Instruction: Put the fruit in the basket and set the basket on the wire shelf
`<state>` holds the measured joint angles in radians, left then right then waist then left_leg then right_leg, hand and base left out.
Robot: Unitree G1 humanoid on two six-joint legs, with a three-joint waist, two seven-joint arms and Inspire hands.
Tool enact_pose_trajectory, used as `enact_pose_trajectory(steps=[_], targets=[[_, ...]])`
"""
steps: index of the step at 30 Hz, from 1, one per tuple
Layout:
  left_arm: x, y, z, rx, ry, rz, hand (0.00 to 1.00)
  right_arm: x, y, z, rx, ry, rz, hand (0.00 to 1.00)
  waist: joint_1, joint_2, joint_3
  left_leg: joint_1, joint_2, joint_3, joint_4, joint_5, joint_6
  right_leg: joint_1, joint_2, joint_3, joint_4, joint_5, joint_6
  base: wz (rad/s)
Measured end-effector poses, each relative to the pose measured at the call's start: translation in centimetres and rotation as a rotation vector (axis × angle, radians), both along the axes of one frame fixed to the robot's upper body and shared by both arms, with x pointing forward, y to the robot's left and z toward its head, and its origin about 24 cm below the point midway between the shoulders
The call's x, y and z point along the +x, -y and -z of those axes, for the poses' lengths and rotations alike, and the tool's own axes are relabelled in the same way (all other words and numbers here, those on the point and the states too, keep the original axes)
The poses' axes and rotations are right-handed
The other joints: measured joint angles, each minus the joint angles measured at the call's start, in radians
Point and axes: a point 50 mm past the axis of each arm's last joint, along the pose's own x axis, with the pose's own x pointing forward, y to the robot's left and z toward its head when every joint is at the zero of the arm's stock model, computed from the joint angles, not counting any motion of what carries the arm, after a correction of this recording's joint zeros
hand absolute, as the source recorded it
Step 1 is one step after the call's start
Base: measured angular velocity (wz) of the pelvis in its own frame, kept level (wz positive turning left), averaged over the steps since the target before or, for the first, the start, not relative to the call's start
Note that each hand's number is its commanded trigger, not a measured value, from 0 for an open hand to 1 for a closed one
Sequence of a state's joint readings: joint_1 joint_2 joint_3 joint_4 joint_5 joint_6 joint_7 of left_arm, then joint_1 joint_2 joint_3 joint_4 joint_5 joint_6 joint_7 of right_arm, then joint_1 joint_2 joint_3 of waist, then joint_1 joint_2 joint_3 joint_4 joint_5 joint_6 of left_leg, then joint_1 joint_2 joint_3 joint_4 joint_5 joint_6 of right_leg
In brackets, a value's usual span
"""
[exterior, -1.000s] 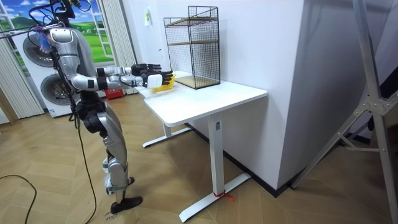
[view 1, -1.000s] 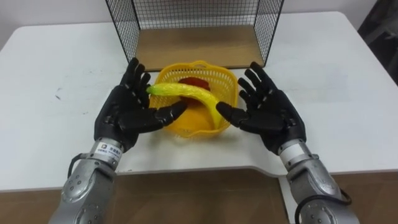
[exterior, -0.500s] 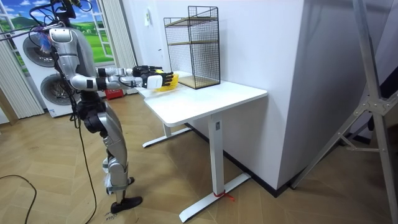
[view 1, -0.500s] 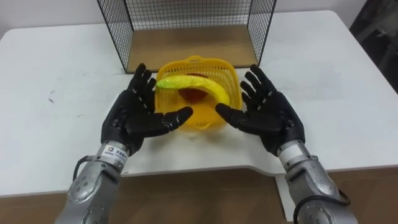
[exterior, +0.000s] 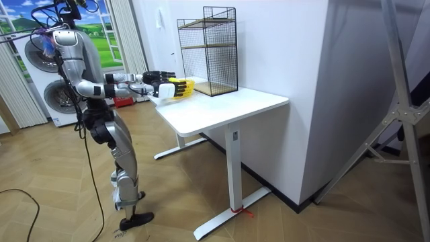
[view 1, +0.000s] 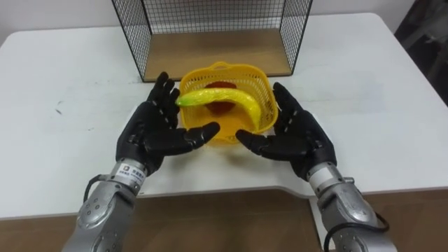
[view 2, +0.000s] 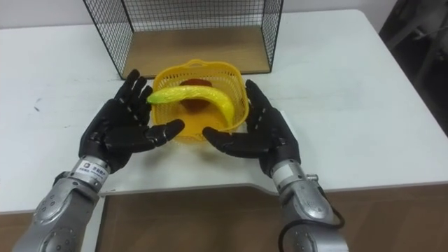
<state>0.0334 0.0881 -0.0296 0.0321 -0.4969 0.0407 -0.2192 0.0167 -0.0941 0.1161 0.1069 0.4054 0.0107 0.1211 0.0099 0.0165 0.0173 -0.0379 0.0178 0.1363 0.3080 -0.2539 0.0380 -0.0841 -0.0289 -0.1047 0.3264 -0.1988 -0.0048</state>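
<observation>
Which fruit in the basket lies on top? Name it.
The banana: long and yellow-green, it lies across the basket, over the red fruit half hidden beneath it.

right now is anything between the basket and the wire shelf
Nothing visible does. The basket, flanked by the left hand and right hand, sits just before the open front of the wire shelf; only table lies between.

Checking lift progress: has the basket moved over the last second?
Yes. In the room view the basket has stayed on the table and shifted toward the wire shelf.
</observation>
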Motion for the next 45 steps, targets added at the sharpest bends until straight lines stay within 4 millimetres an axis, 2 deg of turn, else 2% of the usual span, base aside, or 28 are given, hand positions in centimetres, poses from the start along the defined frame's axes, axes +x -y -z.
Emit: enact_pose_trajectory(steps=[8, 19, 26, 32, 37, 45], targets=[[0.0, 0.1, 0.0, 0.002, 0.004, 0.014, 0.00, 0.0, -0.4, 0.1, -0.139, 0.011, -0.044, 0.00, 0.001, -0.012, -0.0011, 0.000, 0.000, 0.002, 0.000, 0.000, 0.000, 0.000, 0.000, 0.000, 0.000, 0.000, 0.000, 0.00], [0.0, 0.1, 0.0, 0.011, 0.001, 0.023, 0.00, 0.2, -0.4, 0.0, -0.161, 0.013, -0.056, 0.00, 0.002, -0.019, -0.0061, 0.003, 0.000, 0.001, -0.001, 0.000, 0.000, -0.001, 0.000, 0.002, 0.002, 0.000, 0.000, 0.00], [-0.1, 0.2, 0.0, -0.001, -0.001, 0.022, 0.00, 0.5, -0.6, -0.3, -0.161, 0.025, -0.062, 0.00, 0.003, -0.026, -0.0054, 0.005, 0.000, 0.004, 0.000, 0.000, 0.000, -0.004, -0.001, 0.006, 0.012, 0.000, 0.000, -0.02], [-0.1, 0.8, 0.3, -0.001, -0.017, 0.036, 0.00, 1.2, -0.8, -1.3, -0.159, 0.068, -0.069, 0.00, 0.000, -0.028, -0.0051, 0.005, 0.001, 0.003, 0.004, 0.000, 0.000, -0.005, -0.001, 0.005, 0.016, 0.000, 0.000, 0.00], [-0.1, 1.0, 0.3, -0.011, -0.019, 0.038, 0.00, 1.4, -1.0, -3.5, -0.138, 0.158, -0.072, 0.00, -0.002, -0.027, -0.0053, -0.007, 0.002, 0.003, 0.011, 0.000, 0.000, -0.014, 0.000, 0.005, 0.019, 0.000, -0.001, 0.00], [0.6, 1.2, -0.5, -0.013, 0.012, 0.039, 0.00, 1.5, -1.0, -3.7, -0.052, 0.152, -0.045, 0.00, -0.005, -0.024, -0.0046, -0.003, 0.003, 0.001, 0.015, -0.001, 0.000, -0.005, 0.001, 0.004, 0.016, 0.001, -0.002, 0.00]])
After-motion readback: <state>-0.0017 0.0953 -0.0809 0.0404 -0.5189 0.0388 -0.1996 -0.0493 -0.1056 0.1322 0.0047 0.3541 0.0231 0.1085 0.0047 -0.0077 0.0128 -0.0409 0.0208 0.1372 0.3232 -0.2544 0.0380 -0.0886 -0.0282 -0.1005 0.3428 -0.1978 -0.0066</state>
